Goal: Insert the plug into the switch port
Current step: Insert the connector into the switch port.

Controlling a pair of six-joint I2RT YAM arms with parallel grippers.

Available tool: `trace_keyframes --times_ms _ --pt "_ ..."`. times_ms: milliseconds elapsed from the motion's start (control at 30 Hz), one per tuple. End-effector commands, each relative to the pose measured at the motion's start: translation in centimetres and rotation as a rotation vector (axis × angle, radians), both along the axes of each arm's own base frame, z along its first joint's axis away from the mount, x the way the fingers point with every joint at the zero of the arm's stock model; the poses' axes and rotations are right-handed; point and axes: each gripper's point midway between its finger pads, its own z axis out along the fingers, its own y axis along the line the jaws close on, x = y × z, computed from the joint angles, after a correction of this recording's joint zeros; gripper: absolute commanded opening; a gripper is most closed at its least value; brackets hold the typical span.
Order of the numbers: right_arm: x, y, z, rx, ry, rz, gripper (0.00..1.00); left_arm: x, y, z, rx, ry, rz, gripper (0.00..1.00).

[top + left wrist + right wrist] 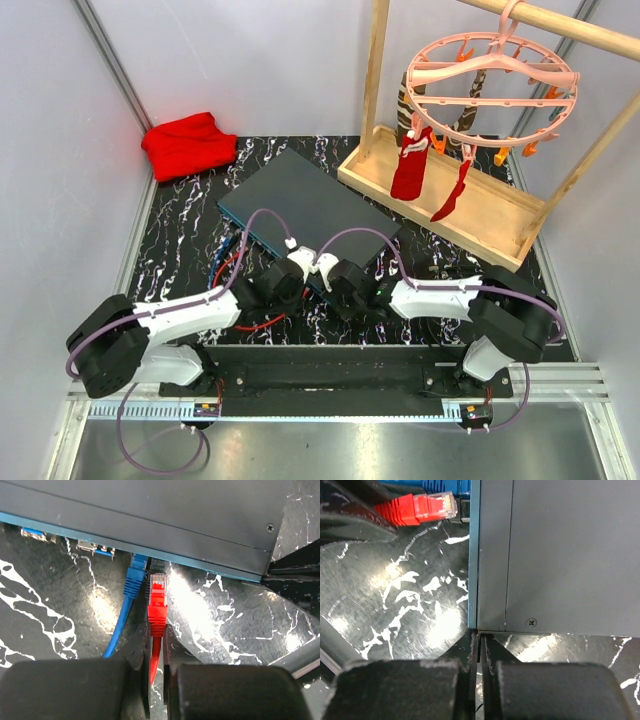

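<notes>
Black marbled tabletop (pixel 180 250), white-veined, enclosed by pale grey walls; on it we record the following. Switch (pixel 300 195), one: a flat dark grey box at the middle of the surface, its thin teal front edge turned toward the near left. Cables at that edge, three: one blue cable (pixel 131 587), its connector seated in a socket, one black cable plugged in beside it, and one red cable carrying the plug (pixel 158 592), which lies just to the right of the blue connector, its clear tip wholly visible at the socket mouth and not seated. Grippers, two. We find the left gripper (pixel 157 650) clenched on the red cable just behind the plug's boot. We find the right gripper (pixel 480 650) pinched together on nothing, its tips at the near right corner of the switch where the teal edge ends; we cannot tell whether they touch it. Red cloth (pixel 188 143), one, bunched at the far left. Wooden rack (pixel 450 205), one, at the far right, with one pink ring hanger (pixel 490 85) hanging above it and two red garments (pixel 412 160) pegged to that hanger.
</notes>
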Motion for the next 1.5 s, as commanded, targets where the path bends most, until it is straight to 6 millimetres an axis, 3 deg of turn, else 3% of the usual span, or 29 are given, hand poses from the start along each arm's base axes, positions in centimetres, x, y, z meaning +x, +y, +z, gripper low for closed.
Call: trace_keyframes --times_ms 0,133,200,233,433,467,633,700,800,933,1133,1467 --pt "0.9 -0.6 1.9 0.073 0.009 -0.047 0.00 0.3 -2.8 1.8 -0.046 -0.069 -0.079 0.00" --pt "1.3 -1.1 2.2 0.111 0.035 -0.077 0.03 0.2 -3.0 2.2 -0.111 -0.090 -0.053 0.00" --pt "1.4 -1.3 2.5 0.128 0.035 -0.087 0.12 0.3 -3.0 2.7 -0.140 -0.109 -0.046 0.00" --pt "1.1 -1.3 2.5 0.142 0.056 -0.080 0.25 0.3 -3.0 2.9 -0.150 -0.115 -0.041 0.00" --pt "0.8 -1.6 5.7 0.276 0.104 -0.134 0.45 0.6 -3.0 4.1 -0.173 -0.152 -0.048 0.00" --pt "1.2 -2.0 6.1 0.292 0.105 -0.159 0.55 0.6 -3.2 4.3 -0.182 -0.154 -0.056 0.00" --pt "3.2 -3.9 9.3 0.418 0.111 -0.307 0.70 0.1 -3.8 3.8 -0.200 -0.129 -0.084 0.00" --pt "5.4 -5.8 9.9 0.442 0.103 -0.398 0.76 -0.2 -4.1 3.6 -0.200 -0.116 -0.098 0.00" --pt "7.5 -7.1 10.2 0.481 0.150 -0.444 0.80 -0.3 -4.4 3.2 -0.186 -0.105 -0.111 0.00" --pt "8.7 -6.2 11.6 0.529 0.189 -0.410 0.84 -0.3 -4.4 2.4 -0.145 -0.082 -0.116 0.00" --pt "10.6 -6.4 11.4 0.579 0.219 -0.457 0.84 -0.2 -4.8 1.7 -0.124 -0.060 -0.113 0.00" --pt "11.4 -7.0 11.1 0.634 0.233 -0.464 0.84 0.9 -5.3 0.8 -0.049 -0.095 -0.133 0.00"
